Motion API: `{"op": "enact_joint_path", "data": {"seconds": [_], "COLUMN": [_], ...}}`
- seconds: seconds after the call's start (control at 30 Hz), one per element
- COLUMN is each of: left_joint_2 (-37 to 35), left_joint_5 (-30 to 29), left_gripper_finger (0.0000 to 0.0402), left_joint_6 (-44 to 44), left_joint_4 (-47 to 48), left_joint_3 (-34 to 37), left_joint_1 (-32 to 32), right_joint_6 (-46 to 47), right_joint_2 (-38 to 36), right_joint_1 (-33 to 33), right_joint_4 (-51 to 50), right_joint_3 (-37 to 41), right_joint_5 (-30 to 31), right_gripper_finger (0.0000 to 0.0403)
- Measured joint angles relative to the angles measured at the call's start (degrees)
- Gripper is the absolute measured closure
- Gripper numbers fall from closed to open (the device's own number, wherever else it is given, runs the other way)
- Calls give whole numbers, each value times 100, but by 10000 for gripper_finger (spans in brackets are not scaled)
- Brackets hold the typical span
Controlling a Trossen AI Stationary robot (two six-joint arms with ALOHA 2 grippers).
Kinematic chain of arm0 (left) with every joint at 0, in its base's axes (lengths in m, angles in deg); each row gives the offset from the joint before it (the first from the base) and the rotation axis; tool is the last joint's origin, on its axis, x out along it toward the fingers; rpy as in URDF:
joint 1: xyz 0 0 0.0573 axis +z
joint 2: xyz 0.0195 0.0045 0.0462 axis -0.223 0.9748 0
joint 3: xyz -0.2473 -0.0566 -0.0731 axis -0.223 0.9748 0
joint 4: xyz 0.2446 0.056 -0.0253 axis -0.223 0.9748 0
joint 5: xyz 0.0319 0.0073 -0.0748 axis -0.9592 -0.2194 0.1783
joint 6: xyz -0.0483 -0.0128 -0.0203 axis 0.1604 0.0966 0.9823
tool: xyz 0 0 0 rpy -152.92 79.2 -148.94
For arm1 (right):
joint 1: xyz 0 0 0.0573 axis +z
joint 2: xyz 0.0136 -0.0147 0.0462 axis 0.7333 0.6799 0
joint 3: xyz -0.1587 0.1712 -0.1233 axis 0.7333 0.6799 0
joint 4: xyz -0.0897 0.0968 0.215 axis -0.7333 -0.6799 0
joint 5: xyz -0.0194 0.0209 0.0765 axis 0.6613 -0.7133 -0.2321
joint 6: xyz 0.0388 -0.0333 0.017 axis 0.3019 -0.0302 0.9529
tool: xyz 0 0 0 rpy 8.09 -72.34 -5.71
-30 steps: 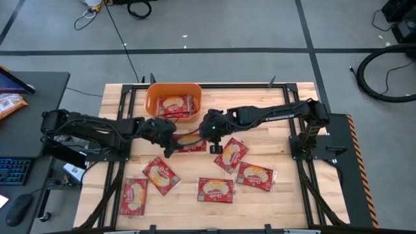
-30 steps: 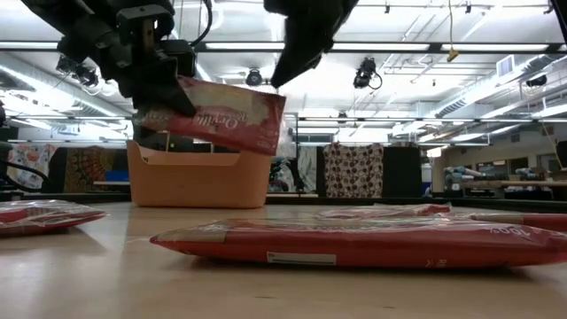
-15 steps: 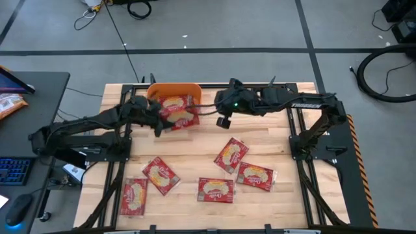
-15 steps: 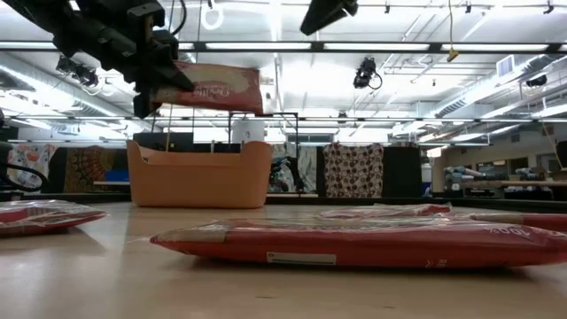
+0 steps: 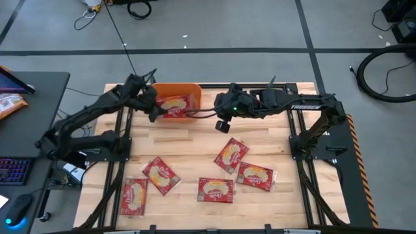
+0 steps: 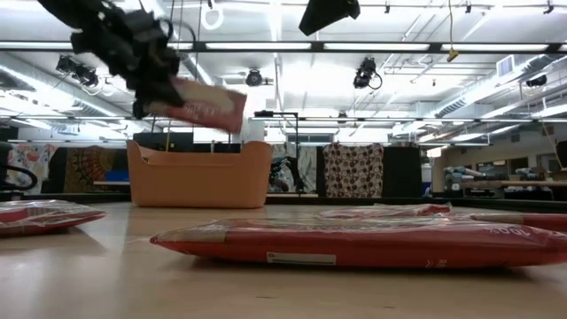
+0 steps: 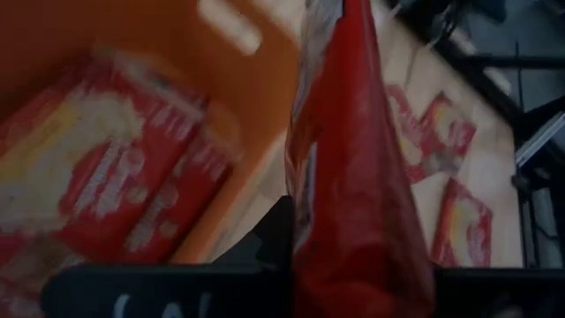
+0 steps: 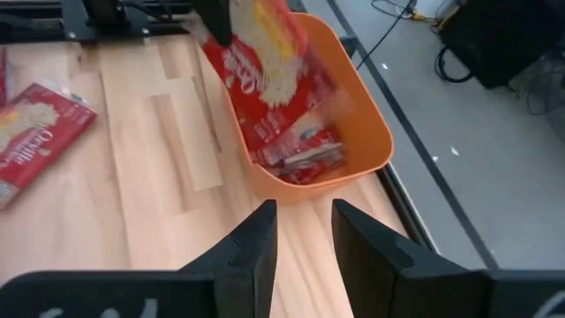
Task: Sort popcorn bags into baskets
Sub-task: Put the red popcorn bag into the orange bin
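Note:
An orange basket [image 5: 175, 86] stands at the table's far edge with red popcorn bags [image 8: 291, 150] lying flat in it. My left gripper [image 5: 153, 108] hangs over the basket's left side, shut on another red popcorn bag [image 5: 174, 104]. My right gripper [image 5: 196, 112] hovers open just right of the basket, its fingers pointing at the basket's wall and touching nothing. Several more bags lie flat on the near half of the table [image 5: 230, 155], [image 5: 215, 189], [image 5: 160, 174]. One of these lies close before the low camera [image 6: 354, 244]. My left gripper pinches the popcorn bag between its two fingers [image 7: 269, 243] by one end [image 7: 322, 256]. It comes from the table's left. The bag is lifted clear above the basket [image 6: 199, 173], and its free end [image 6: 226, 111] sticks out to the right, drooping a little.
Black frame rails run along the table's sides [image 5: 120, 153]. Bare wood [image 5: 195, 143] lies between the basket and the loose bags. A desk with a keyboard [image 5: 13, 170] and an orange-yellow snack packet [image 5: 10, 104] stands left of the table.
My left gripper has carried the bag from the table's middle up and toward the far edge, over the basket; the bag now tilts with its free end lower. My right gripper has drawn away from the bag, rising toward the far edge, then stayed there.

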Motion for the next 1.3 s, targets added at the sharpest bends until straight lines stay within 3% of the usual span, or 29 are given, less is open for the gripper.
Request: {"op": "enact_joint_path", "data": {"seconds": [0.13, 0.4, 0.57, 0.9, 1.17, 1.3], "left_joint_2": [493, 1067, 1108, 1107, 1106, 1106], "left_joint_5": [264, 247, -496, -1108, -1816, -1817], "left_gripper_finger": [350, 350, 330, 242, 235, 235], "left_joint_6": [-332, -721, -916, -851, -851, -1001], "left_joint_4": [-91, -157, -159, -162, 77, 147], "left_joint_3": [0, 0, 0, -5, -676, -1201], "left_joint_1": [371, 806, 850, 845, 845, 824], "right_joint_6": [188, 542, 706, 846, 735, 653], "right_joint_2": [0, 0, 0, 0, 0, -1], "right_joint_1": [108, 389, 494, 539, 537, 517], "right_joint_4": [-27, -44, -42, -38, -39, -223], "right_joint_3": [0, 0, 0, 0, 0, 28], "right_joint_5": [15, 37, 90, 256, 257, 32], "right_gripper_finger": [288, 288, 288, 288, 288, 288]}}
